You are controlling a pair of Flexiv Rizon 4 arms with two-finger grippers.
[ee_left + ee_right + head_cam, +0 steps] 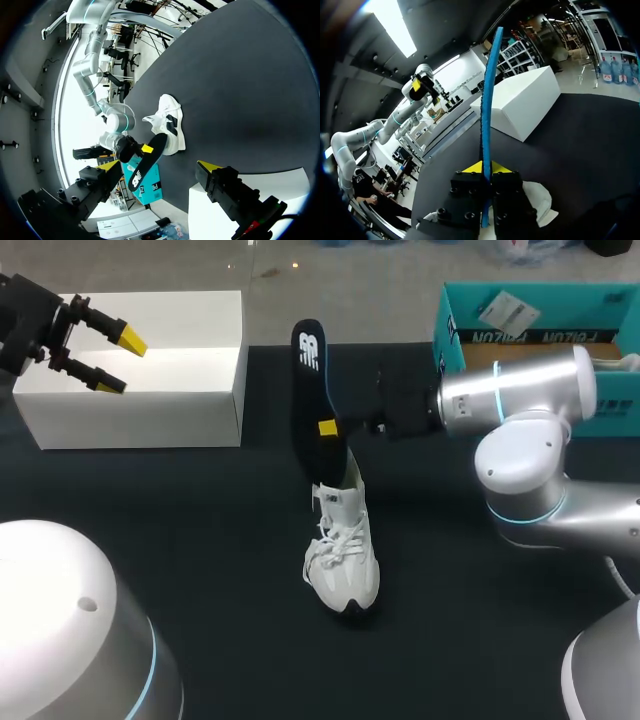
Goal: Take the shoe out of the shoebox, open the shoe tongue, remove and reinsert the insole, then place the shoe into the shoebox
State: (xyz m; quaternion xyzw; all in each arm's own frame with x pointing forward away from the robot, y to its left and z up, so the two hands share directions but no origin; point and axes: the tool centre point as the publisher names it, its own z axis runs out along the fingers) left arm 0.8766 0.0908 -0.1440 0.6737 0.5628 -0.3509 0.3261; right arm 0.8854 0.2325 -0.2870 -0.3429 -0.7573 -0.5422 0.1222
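A white sneaker (342, 558) stands on the black table, toe toward me. The dark insole (312, 390) rises tilted out of its opening, lower end at the collar. My right gripper (328, 428) is shut on the insole's middle. In the right wrist view the insole (487, 95) runs edge-on between the yellow tips of my right gripper (483, 168), with the sneaker (541, 198) below. My left gripper (108, 362) hangs open over the white box (140, 390), holding nothing. From the left wrist view my left gripper (159, 165) looks toward the sneaker (169, 122) and insole (148, 159).
The teal shoebox (520, 300) stands at the back right, behind my right arm (520, 390). The white box fills the back left corner of the table (200, 540). Dark table surface lies on both sides of the sneaker.
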